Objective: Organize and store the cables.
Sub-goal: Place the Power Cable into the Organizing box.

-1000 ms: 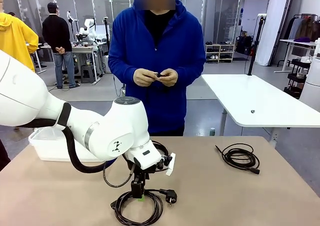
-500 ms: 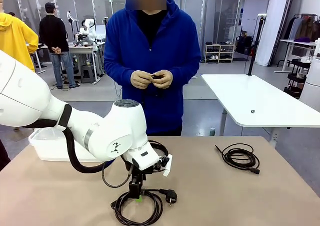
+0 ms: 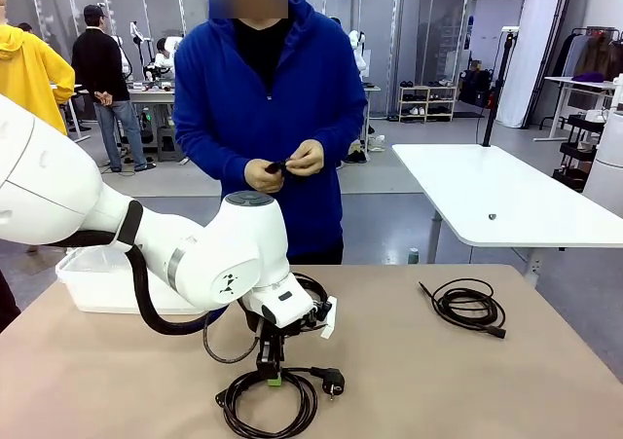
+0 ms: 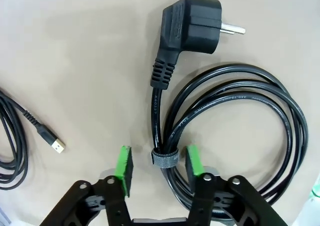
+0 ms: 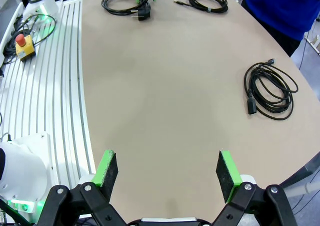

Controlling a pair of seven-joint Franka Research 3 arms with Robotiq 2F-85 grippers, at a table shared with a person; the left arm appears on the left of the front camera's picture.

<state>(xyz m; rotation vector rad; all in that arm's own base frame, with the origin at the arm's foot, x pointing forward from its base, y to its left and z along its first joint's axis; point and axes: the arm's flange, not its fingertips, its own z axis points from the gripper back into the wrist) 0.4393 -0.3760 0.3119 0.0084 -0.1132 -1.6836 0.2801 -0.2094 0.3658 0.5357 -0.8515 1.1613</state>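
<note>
Left wrist view showed us the left gripper set low over the power cable, a black coil lying on the table with its plug out beyond the loops. The jaws stood partly open, one green pad on either side of the grey strap that binds the coil. There was a gap at each side, so nothing was gripped yet. We judged the step in hand to be the pick-up of this coil at its bound point. A second cable, ending in a small flat connector, lay near it, and in the front view a third cable lay well apart to the right. The right gripper hung wide open and empty above bare table. As we saw it, the next move called for pinching every strand at the strap, then lifting the trailing plug clear and carrying the coil, probably to the white bin.
</note>
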